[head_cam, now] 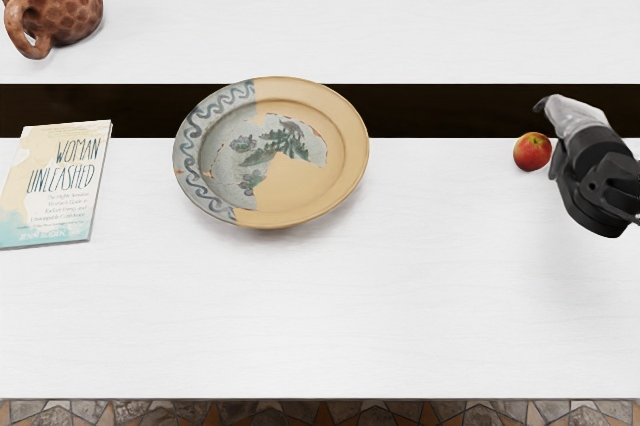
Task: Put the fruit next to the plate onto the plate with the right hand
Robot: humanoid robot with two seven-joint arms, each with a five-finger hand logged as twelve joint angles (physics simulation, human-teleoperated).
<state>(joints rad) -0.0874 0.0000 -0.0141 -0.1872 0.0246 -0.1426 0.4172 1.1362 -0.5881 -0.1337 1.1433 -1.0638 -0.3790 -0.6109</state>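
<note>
Right hand (590,171): at right edge of tabletop (400,286), holding nothing; how far open cannot be told. Apple (532,151): just beside hand, seemingly awaiting a grasp, well apart from plate (350,146). Mug (50,1): far left corner.

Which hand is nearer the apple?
Right. The right hand is just to the picture's right of the apple, apparently not touching it; the left hand is out of view.

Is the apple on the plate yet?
No, off. The apple lies on the table, right of the plate and apart from it, beside the right hand.
</note>
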